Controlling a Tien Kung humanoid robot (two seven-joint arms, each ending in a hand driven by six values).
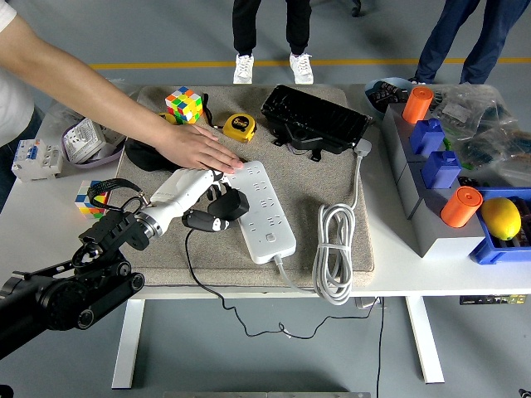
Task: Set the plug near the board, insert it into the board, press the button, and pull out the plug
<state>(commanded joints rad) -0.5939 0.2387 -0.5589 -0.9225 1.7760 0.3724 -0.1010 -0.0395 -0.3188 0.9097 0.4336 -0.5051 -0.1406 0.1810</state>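
A white power strip (264, 207) lies on the beige mat (315, 191), its button near the front end. My left hand (217, 201) reaches in from the lower left, fingers curled around a black plug (229, 203) just left of the strip's middle. The plug's black cord (196, 265) trails down over the table's front edge. A person's hand (199, 148) lies flat on the mat, fingertips touching the strip's far left corner. My right arm is out of view.
On the mat lie the strip's coiled white cable (334, 249), a black box (315, 120), a yellow tape measure (239, 127) and a Rubik's cube (184, 104). Grey bins (431, 191) with orange cylinders, blue blocks and a lemon (500, 218) stand at the right.
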